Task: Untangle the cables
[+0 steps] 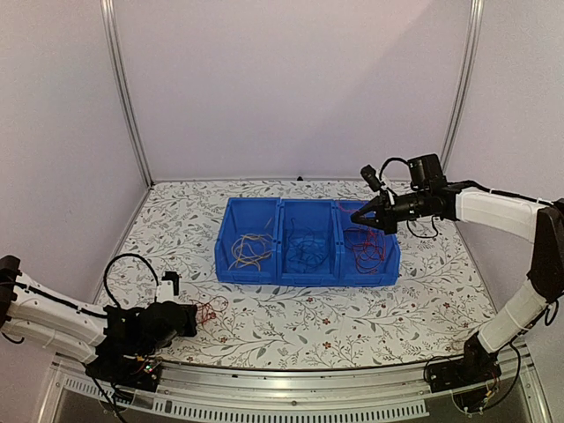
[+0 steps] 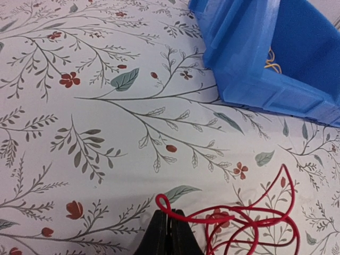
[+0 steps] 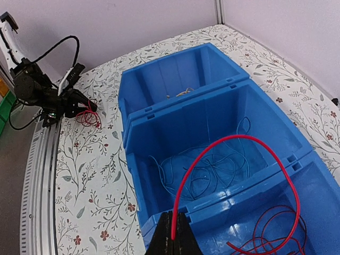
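While the left gripper (image 2: 171, 234) is closed on a red loop (image 2: 255, 215) lying on the table (image 2: 106, 106) near left, the right gripper (image 3: 172, 236) is closed on a red cable (image 3: 234, 139) arching above the blue bins (image 3: 175, 74)

Three blue bins (image 1: 304, 274) sit on a floral-patterned table (image 1: 291, 322).

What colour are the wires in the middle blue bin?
Thin dark blue wires, clearest in the right wrist view.

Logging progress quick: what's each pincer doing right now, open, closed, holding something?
Left pincer: shut on the red cable loop.
Right pincer: shut on the arching red cable.
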